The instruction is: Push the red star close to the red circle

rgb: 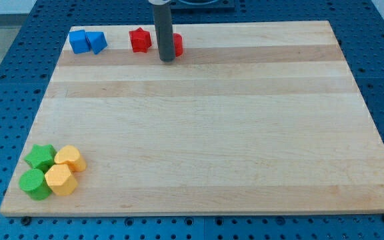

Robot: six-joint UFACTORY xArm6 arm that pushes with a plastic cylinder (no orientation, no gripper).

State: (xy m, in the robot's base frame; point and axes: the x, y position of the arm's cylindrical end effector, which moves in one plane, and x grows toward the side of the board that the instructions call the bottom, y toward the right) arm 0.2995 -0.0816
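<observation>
No jaws on this rig, nothing held: my tip [167, 59] is a bare rod end on the pale wooden tabletop [199, 127], at 12 o'clock. Small red circle block [177, 44] sits half hidden behind the rod, touching it. Small red star block [139, 40] lies just beside, at the tip's 10 o'clock. Go round to the star's 9 o'clock side, nudge gently toward 3, don't knock the circle

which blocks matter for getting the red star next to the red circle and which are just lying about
For the job: red star block; red circle block, half hidden behind my tip.

Lying about: two blue blocks; green star; green cylinder; two yellow blocks.
</observation>
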